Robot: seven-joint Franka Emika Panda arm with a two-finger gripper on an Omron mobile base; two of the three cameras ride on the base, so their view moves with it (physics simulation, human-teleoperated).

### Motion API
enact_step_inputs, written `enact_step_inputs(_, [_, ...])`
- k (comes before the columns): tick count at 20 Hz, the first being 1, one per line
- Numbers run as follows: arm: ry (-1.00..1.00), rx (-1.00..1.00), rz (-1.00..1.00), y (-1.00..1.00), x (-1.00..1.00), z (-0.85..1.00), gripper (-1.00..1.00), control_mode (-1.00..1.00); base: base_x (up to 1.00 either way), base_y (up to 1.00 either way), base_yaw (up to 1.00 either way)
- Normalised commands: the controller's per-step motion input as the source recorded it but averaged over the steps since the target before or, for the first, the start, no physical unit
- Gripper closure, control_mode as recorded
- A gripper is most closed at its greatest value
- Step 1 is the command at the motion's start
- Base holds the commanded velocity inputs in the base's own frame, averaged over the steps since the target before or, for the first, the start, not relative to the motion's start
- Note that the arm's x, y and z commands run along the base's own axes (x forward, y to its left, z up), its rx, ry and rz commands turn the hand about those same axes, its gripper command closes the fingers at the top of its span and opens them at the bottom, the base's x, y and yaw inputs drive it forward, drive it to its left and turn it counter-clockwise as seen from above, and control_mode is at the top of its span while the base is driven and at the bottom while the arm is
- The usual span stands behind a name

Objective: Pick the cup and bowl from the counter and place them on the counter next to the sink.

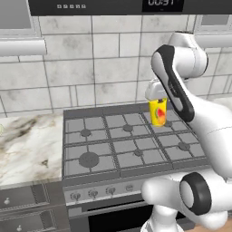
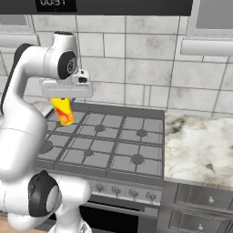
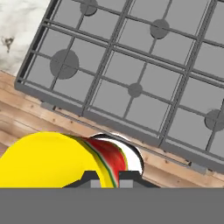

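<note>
- The pincer (image 3: 105, 180) is pinched tight on the cup (image 3: 57, 159): in the hand view its two dark tips sit at the bottom with the cup's yellow wall and red-orange band pressed right against them.
- In the left base view the cup (image 1: 158, 112) hangs under the hand, lifted clear above the right rear part of the gas stove (image 1: 127, 140), touching nothing but the fingers. The right base view shows the same cup (image 2: 63, 110) tilted slightly, over the stove's left rear corner as seen from that side.
- Below the cup, the hand view looks down on grey grates and round burners, with the wooden floor (image 3: 30, 118) past the stove's front edge.
- The marble tabletop (image 1: 27, 145) lies to the left of the stove in the left base view, and another stretch of it (image 2: 200, 145) lies to the stove's right in the right base view.
- Step in hand, as I judge it: the cup is picked up and is being carried; the bowl's turn comes afterwards.
- Next move calls for carrying the cup level over to the tabletop beside the sink, lowering it until its base sits flat, and only then letting go.
</note>
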Motion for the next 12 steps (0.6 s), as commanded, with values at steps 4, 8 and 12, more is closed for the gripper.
enact_step_inputs(4, [0.00,0.00,0.28,-0.04,-0.39,-0.35,1.00,-1.00,0.00,0.00,0.00])
enact_step_inputs(8, [-0.01,0.03,0.26,-0.08,-0.39,-0.51,1.00,-1.00,0.00,0.00,0.00])
enact_step_inputs(12, [-0.04,0.07,0.18,-0.09,-0.15,-0.21,1.00,-1.00,0.00,0.00,0.00])
